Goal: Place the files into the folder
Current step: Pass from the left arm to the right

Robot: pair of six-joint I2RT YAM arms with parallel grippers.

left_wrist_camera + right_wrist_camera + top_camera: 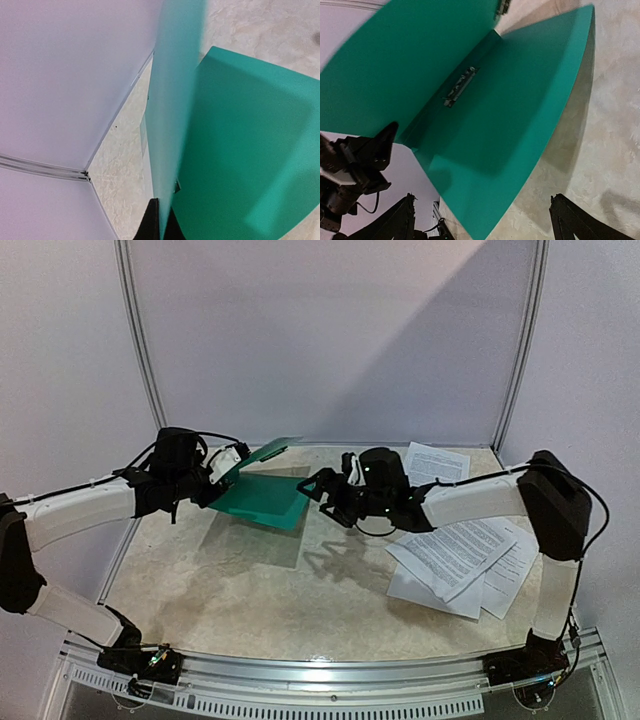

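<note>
The green folder [262, 498] is open, left of the middle of the bench [230, 590]. The left arm [90, 510] reaches in from the left, and its jaws are pinched tight on the top cover, which stands up at a slant. In the left wrist view this cover runs thin and edge-on down between the two black fingers [150, 225] at the bottom. The other cover hangs lower and spreads out toward the right, with a shadow under it on the bench. Inside, along the fold, sits a small metal clip [460, 87]. The right arm [470, 498] reaches in from the right, and its jaws stand wide and hold nothing. They are just beside the right edge of the lower cover and face into the open folder. The files [455, 555] lie in a loose pile on the bench at the right, under the right arm, well apart from the folder. One more white sheet [436, 462] lies alone near the back
</note>
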